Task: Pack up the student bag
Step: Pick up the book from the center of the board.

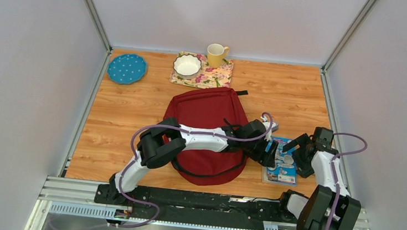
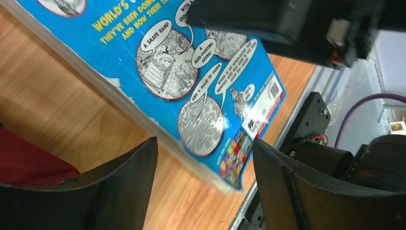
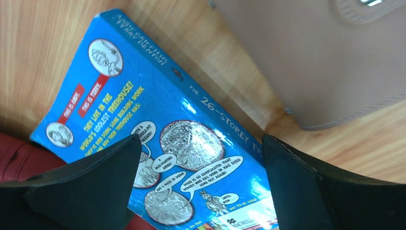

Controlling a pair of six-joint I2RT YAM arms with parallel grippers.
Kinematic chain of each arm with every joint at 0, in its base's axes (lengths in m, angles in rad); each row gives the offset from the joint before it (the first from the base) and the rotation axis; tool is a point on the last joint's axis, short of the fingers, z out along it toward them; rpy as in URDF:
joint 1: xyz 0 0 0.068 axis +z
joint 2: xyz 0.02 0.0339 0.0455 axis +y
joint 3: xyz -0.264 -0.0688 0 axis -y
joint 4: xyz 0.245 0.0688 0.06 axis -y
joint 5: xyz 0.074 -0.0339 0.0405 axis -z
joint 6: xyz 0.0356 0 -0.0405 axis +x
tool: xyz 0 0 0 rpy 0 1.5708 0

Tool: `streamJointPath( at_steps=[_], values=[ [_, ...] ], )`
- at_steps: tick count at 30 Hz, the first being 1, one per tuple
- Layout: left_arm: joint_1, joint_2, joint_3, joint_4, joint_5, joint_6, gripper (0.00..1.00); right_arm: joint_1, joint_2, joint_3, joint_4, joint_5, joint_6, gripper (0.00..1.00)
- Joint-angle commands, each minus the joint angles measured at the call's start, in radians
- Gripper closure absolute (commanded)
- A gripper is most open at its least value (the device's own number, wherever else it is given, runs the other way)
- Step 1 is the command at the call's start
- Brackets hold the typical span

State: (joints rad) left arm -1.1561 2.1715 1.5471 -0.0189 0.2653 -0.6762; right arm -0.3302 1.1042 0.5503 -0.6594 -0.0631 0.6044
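both jaws wide over glossy blue paperback (image 1: 281, 169) beside soft red student bag (image 1: 204, 112)

Wooden tabletop (image 1: 114, 108), plain pale walls (image 1: 226, 17)

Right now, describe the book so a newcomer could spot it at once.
Start at the dark red student bag in the middle of the table. Just off its right side lies the book. It alone is a flat bright blue paperback covered in cartoon bubbles.
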Motion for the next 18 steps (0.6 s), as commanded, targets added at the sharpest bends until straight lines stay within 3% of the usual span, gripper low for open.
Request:
streamJointPath(
  at_steps=[1, 6, 15, 18],
  values=[
    [0.003, 0.036, 0.063, -0.041, 0.011, -0.059, 0.20, -0.001, -0.030, -0.044, 0.044, -0.217, 0.032, 0.02],
    [0.006, 0.068, 0.098, -0.118, -0.038, -0.057, 0.20, -0.001, -0.131, -0.084, 0.052, -0.274, 0.066, 0.03],
    [0.018, 0.067, 0.042, 0.083, 0.097, -0.141, 0.20, -0.001, -0.158, -0.116, 0.060, -0.307, 0.038, 0.05],
    [0.018, 0.041, 0.025, 0.088, 0.095, -0.137, 0.25, -0.001, -0.138, -0.125, 0.069, -0.317, 0.023, 0.05]
  ],
)
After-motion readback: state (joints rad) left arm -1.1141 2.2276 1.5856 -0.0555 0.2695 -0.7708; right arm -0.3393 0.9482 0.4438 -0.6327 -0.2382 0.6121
